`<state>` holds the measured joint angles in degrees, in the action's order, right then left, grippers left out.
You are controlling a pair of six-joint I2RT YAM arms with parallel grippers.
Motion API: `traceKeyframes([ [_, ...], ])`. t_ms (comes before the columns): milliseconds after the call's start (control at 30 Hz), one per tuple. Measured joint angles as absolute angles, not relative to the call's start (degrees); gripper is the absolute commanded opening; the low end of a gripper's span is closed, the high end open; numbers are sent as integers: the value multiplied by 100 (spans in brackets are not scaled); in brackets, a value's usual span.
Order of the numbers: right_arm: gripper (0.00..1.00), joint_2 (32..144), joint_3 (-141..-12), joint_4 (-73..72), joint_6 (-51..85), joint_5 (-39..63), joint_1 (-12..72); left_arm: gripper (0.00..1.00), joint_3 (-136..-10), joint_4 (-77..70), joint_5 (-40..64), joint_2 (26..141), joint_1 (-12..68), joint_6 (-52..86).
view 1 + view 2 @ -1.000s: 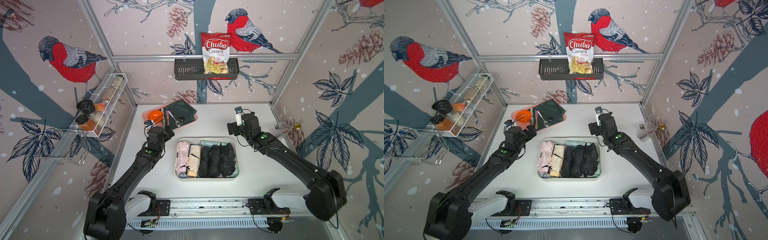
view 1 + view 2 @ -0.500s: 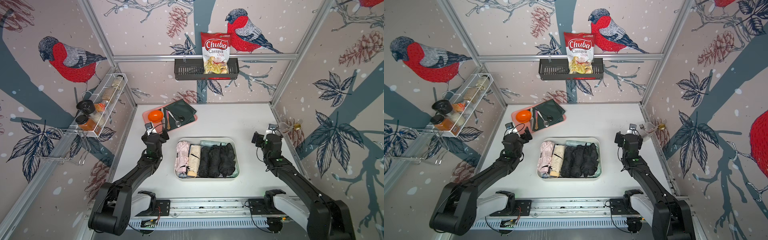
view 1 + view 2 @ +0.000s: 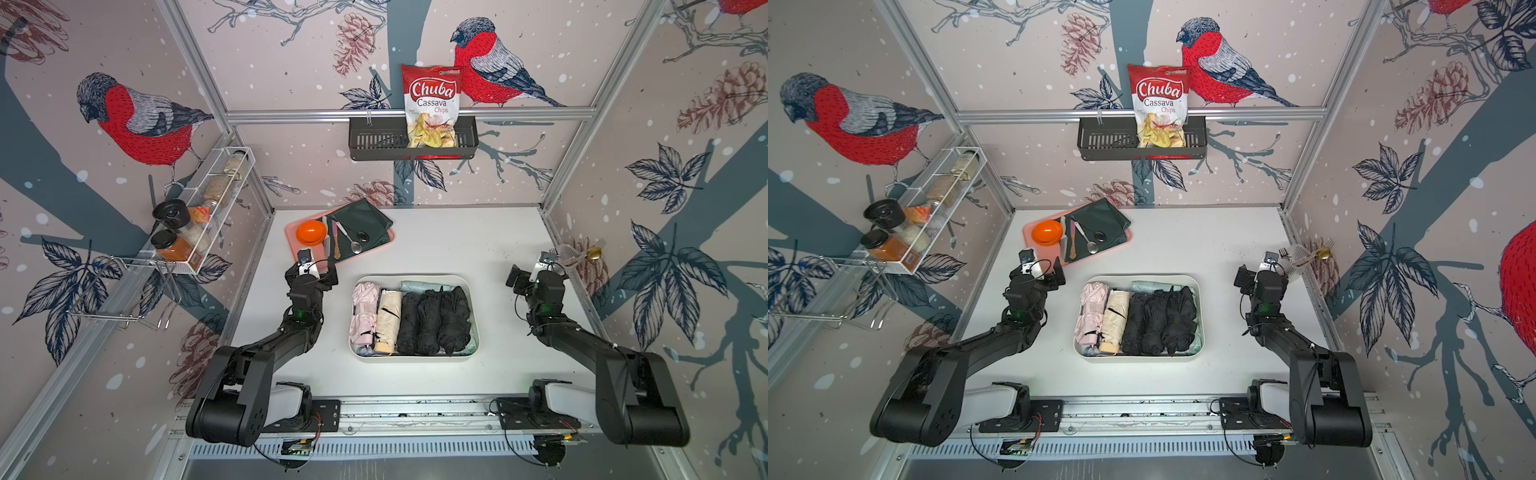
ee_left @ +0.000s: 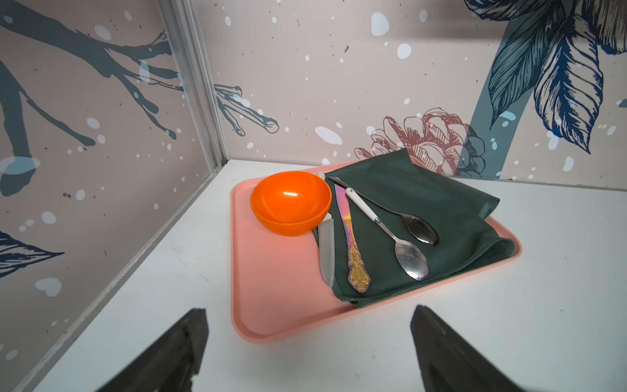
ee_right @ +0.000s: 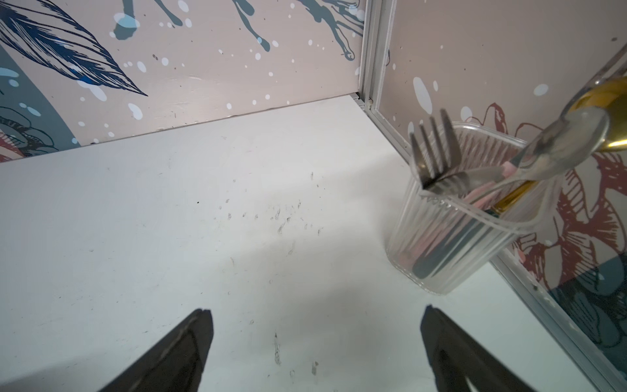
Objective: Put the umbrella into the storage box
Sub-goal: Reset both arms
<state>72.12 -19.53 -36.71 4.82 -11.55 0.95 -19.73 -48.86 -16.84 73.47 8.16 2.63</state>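
Note:
The storage box (image 3: 475, 328) (image 3: 1200, 328), an off-white bin, sits mid-table in both top views. Several folded umbrellas lie side by side inside it: a pink umbrella (image 3: 363, 311), a beige one (image 3: 388, 318) and black ones (image 3: 432, 322) (image 3: 1158, 320), with a pale blue-green one (image 3: 419, 286) along the far wall. My left gripper (image 3: 311, 271) (image 4: 308, 315) hovers open and empty left of the box, facing the pink tray. My right gripper (image 3: 532, 271) (image 5: 315, 315) stands open and empty to the right of the box, over bare table. Neither touches the box.
A pink tray (image 3: 305, 253) (image 4: 271, 288) at the back left holds an orange bowl (image 4: 290, 202), a green cloth and cutlery. A clear cup of cutlery (image 5: 451, 237) (image 3: 569, 255) stands by the right wall. A black basket with a chips bag (image 3: 432, 104) hangs behind; a spice rack (image 3: 199, 216) on the left wall.
Both arms have drawn back from the box. The right gripper swung from the box's far right corner out to the right wall; the left pulled back leftward. Both stayed open.

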Motion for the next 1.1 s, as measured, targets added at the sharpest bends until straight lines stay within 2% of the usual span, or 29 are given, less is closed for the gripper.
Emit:
traceKeyframes([
  [400, 100, 7881, -1546, -5358, 292, -707, 34, 96, -1479, -5384, -1367, 7439, 130, 156],
  [600, 100, 7863, -1457, -5712, 294, -563, 25, 97, -1122, -6322, -1050, 8204, 119, 152],
  [767, 100, 7994, -810, -6683, 309, -427, 27, 98, -1076, -6971, -633, 8770, 119, 62],
  [933, 100, 8635, -867, -7387, 259, -152, 36, 97, -1417, -6949, -309, 8753, 60, 1],
  [1100, 100, 8680, -1107, -7397, 261, 119, -123, 98, -1466, -6781, -303, 8759, 54, 3],
])
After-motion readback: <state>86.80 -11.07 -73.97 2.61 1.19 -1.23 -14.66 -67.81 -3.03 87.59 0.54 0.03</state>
